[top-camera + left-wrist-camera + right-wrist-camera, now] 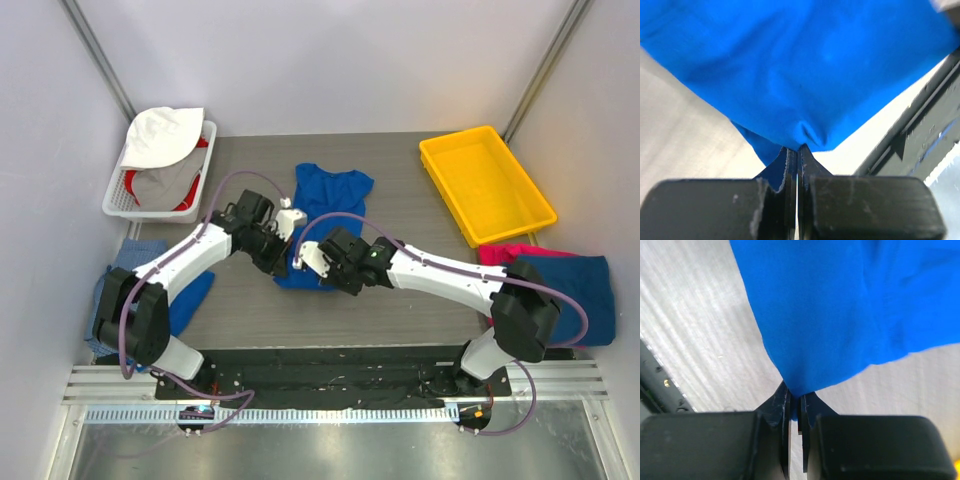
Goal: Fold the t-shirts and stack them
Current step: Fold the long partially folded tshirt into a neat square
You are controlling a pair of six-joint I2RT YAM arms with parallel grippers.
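Fold in progress: the royal blue t-shirt [335, 190] lies on the tabletop [400, 310], its near edge pinched by the closed fingers of the left gripper [797, 152] and right gripper [795, 399], while the pink t-shirt [500, 252] and plain blue t-shirt [592, 280] wait at right.

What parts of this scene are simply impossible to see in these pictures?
- Top view: the left arm and right arm cover the near edge of the blue t-shirt, so part of its outline is hidden.
- Wrist views: beyond the left gripper and right gripper, blurred cloth runs off the frame edges.
- Top view: the pink shirt lies mostly under another blue shirt.
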